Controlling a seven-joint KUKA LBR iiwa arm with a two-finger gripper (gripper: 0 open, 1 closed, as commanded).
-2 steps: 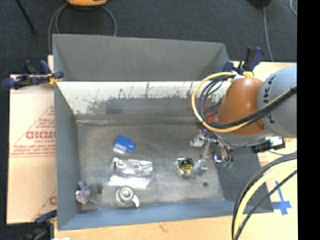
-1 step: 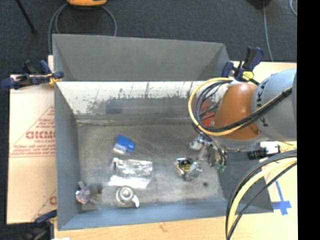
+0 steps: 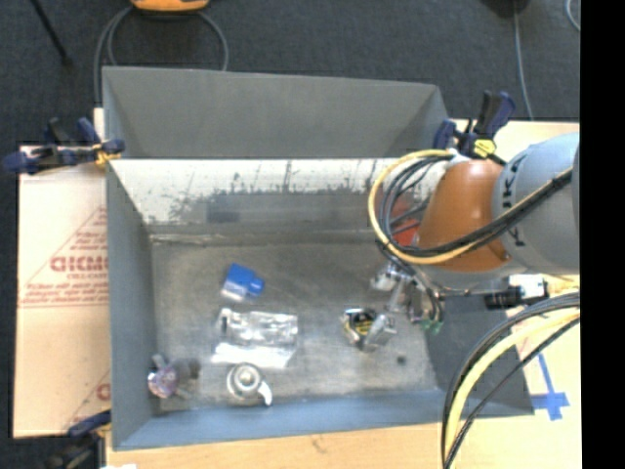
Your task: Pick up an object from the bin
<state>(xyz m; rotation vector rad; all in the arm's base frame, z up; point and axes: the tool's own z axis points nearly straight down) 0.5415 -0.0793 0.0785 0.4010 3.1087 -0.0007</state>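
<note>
Gripper (image 3: 383, 323) sits low on the right of the bin (image 3: 129, 291) floor. The small black-and-yellow thing (image 3: 355, 323) lies just to its left, maybe touching. Whether it's spread or closed, we can't tell.

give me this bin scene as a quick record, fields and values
container: grey metal bin
gripper: gripper low over the floor, right of middle
nearest thing: small yellow and black object, at the gripper's tip; whether it is gripped cannot be told
other things: blue block; clear plastic packet; round silvery piece; small purplish thing in the view's lower left corner
layout: all four lie loose on the floor, left of the gripper
</note>
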